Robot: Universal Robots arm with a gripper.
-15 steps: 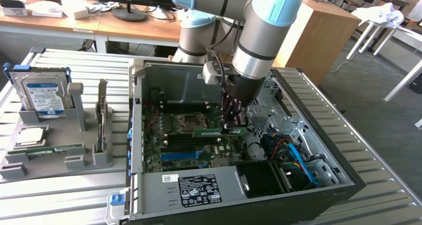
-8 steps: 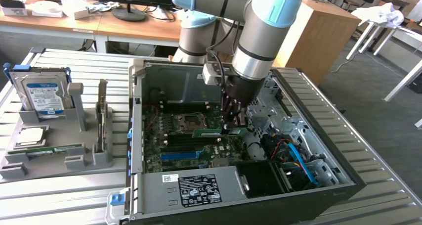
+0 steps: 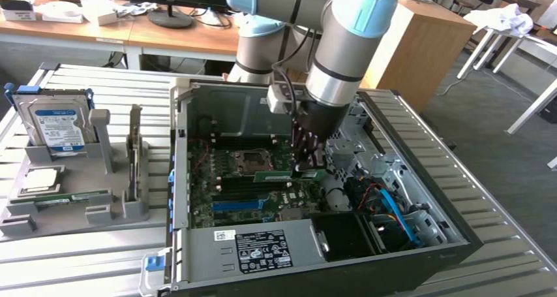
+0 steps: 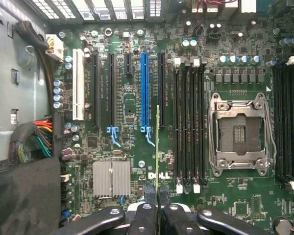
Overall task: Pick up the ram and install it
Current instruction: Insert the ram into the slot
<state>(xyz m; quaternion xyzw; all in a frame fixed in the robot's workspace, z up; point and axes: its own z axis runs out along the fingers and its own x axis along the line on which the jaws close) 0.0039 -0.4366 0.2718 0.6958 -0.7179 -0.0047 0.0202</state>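
My gripper (image 3: 306, 169) reaches down inside the open computer case (image 3: 409, 153) and is shut on the ram (image 3: 274, 175), a thin green stick held level just above the motherboard (image 3: 235, 192). In the wrist view the ram (image 4: 158, 147) shows edge-on as a narrow line running out from between the black fingers (image 4: 149, 196). The gripper (image 4: 158, 192) holds it over the board between the blue expansion slot (image 4: 144, 90) and the bank of black memory slots (image 4: 188, 122). The ram hangs beside those slots and sits in none of them.
An empty CPU socket (image 4: 240, 134) lies beyond the memory slots, with more black slots (image 4: 289, 127) past it. A grey holder (image 3: 70, 209) at the exterior view's left carries a hard drive (image 3: 59, 128) and an upright card (image 3: 135, 153). The power supply (image 3: 261, 248) fills the case's near side.
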